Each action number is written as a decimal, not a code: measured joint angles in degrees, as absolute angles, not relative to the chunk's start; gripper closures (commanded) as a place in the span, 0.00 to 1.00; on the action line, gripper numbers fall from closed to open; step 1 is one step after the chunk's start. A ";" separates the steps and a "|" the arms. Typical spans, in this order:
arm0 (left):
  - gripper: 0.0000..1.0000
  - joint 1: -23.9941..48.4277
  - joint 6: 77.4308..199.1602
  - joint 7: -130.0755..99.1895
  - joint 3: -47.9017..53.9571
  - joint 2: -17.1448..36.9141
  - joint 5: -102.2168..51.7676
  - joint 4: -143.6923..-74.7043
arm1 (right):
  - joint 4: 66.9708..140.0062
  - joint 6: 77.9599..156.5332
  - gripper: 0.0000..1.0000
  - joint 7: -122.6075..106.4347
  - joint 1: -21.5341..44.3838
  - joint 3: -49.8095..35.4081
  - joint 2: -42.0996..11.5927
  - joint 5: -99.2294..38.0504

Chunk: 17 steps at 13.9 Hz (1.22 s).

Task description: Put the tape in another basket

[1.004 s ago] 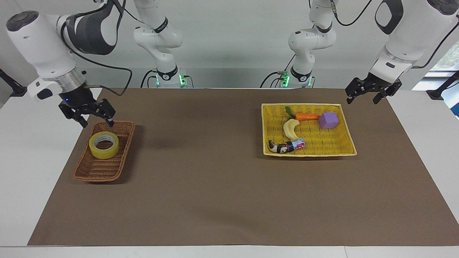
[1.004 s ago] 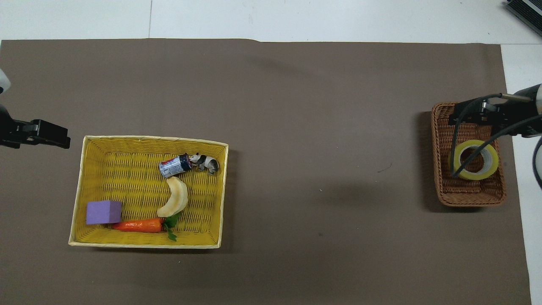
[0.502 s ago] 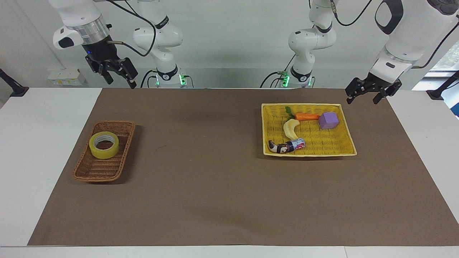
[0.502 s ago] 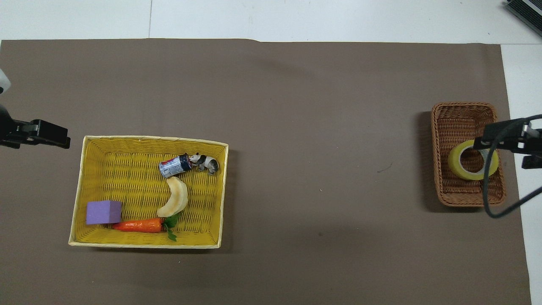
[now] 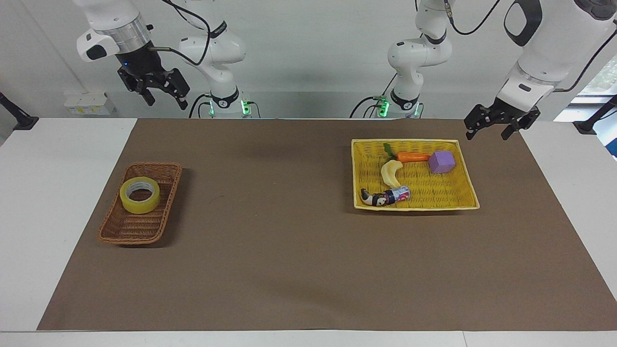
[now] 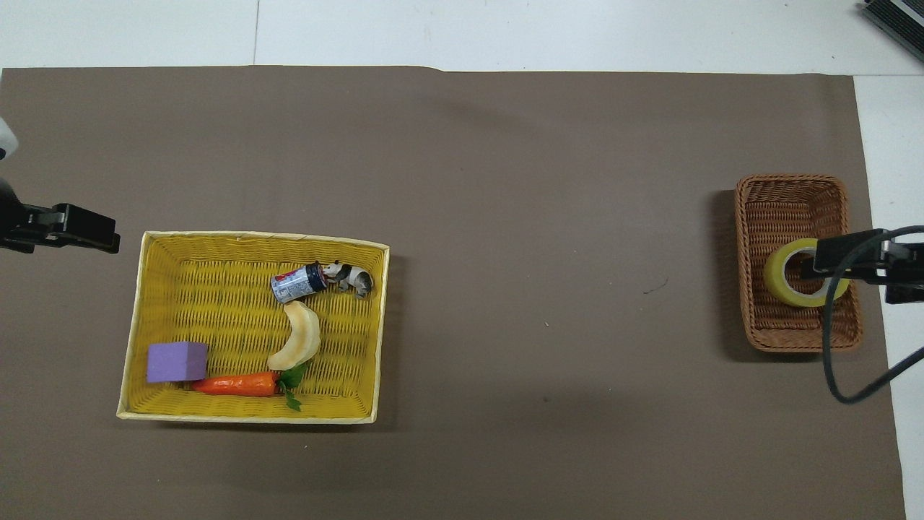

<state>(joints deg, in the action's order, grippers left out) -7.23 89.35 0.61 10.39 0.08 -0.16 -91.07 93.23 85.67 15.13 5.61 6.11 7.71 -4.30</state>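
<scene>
Change: right hand [image 5: 162, 98] has risen clear of basket [image 5: 126, 229], fingers spread, empty.
Tape [image 5: 140, 194]: lies flat in basket, hole upward.
Left hand [image 5: 488, 133]: open, empty, waits.

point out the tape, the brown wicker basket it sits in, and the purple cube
tape [image 5: 140, 195], facing view, on the yellow band of the roll.
brown wicker basket [image 5: 129, 230], facing view, on its bare woven floor.
purple cube [image 5: 442, 162], facing view, on its top face.
</scene>
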 measured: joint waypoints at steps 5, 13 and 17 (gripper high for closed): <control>0.00 -7.23 89.37 -1.46 10.39 0.07 -0.88 -90.68 | 92.36 87.28 0.00 10.56 5.62 6.11 6.86 -0.73; 0.00 -7.23 89.33 -3.00 10.47 -0.75 -1.18 -89.86 | 92.41 87.26 0.00 5.82 5.62 6.11 6.50 0.83; 0.00 -7.23 89.21 -3.26 10.46 -0.88 -1.19 -89.87 | 92.52 87.26 0.00 5.76 5.62 6.11 6.29 1.45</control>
<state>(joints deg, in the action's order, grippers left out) -7.23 89.21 -3.26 10.46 -0.88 -1.19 -89.87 92.52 87.26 5.76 5.62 6.11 6.29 1.45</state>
